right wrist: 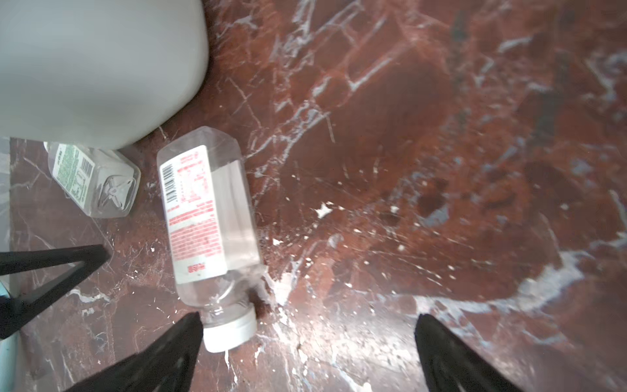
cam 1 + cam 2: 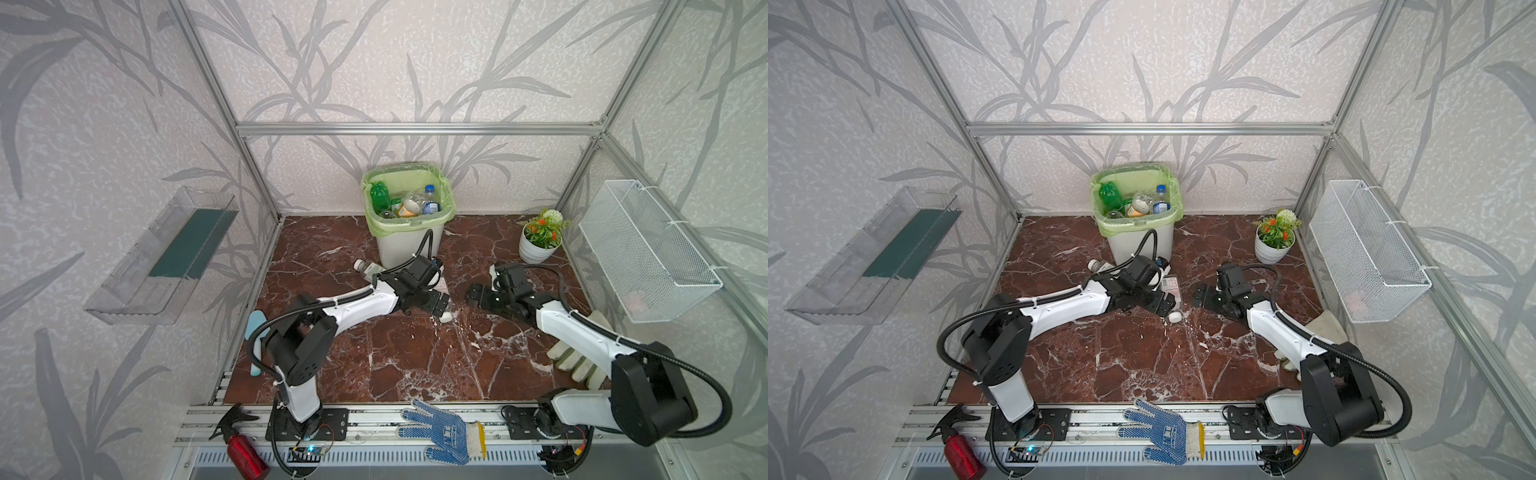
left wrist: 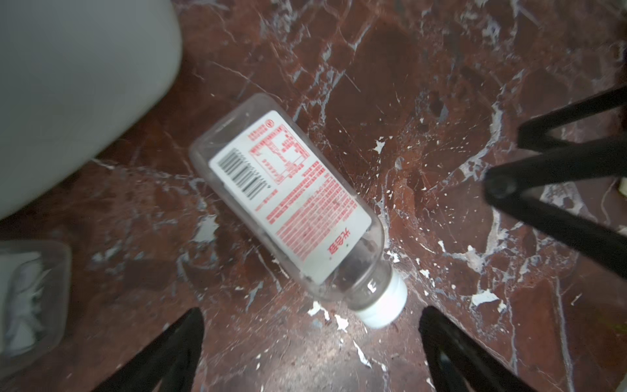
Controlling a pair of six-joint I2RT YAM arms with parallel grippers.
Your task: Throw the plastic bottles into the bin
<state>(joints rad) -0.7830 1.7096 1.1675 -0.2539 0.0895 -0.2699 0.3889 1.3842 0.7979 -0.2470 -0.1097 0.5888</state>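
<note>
**Two Open Grippers Hovering Over a Stray Bottle Beside the Bin**

A red-labelled bottle [image 3: 288, 203], clear with a white cap, is lying on its side on the red marble tabletop [image 2: 415, 365]. It is resting just in front of the bin [image 2: 399, 249], its cap pointing away from the bin and toward the front rail. The left gripper [image 3: 310, 314] is hovering low over it with its jaws standing wide apart. The cap end is sitting in the gap between the two black fingers [image 3: 163, 353], and nothing is being gripped.

The right gripper [image 1: 308, 318] is hanging close by on the other side, its jaws likewise spread wide and holding nothing. In its wrist view one fingertip is showing right beside the cap; whether the two are touching I cannot tell.

A green-labelled bottle [image 1: 91, 180] is lying at the foot of the bin, near the red-labelled one but apart from it.

The bin, white and lined with a light green bag, is standing against the back wall and holding a heap of bottles [image 2: 409, 203]. Among them a green bottle [image 2: 379, 196] is leaning at the left and a blue-capped bottle [image 2: 430, 198] is standing at the right.

A potted plant [image 2: 534, 251] is standing off to the right, and a blue glove [image 2: 444, 432] is lying on the front rail.
</note>
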